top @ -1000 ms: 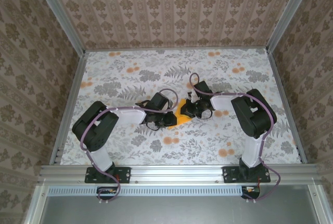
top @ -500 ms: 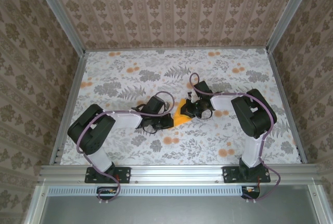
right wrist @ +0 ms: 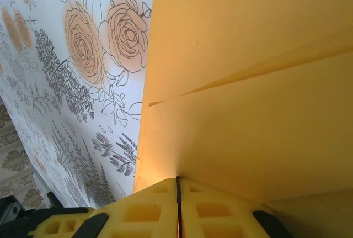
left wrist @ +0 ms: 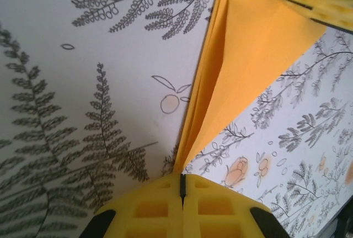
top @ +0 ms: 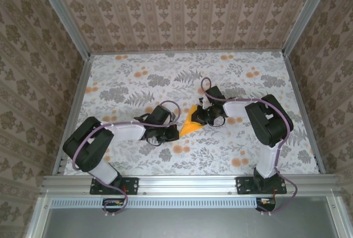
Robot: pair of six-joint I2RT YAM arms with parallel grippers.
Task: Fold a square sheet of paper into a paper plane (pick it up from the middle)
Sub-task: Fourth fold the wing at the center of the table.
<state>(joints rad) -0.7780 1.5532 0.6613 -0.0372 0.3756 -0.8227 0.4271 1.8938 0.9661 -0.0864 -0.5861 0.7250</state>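
Paper (top: 189, 125) sits mid-table, folded to a wedge, and from above the right wrist covers part of it; its edges run out of frame in the right wrist view. Left gripper (left wrist: 181, 185) is pinched tight on the pointed tip. Right gripper (right wrist: 177, 188) is clamped on the opposite edge.

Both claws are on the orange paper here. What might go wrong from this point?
1. The left claw pinches just the narrow tip of the paper; it might slip out.
2. The right claw is shut on the other end, so pulling apart could tear it.
3. The layers gape near the left claw; the next crease may land crooked.
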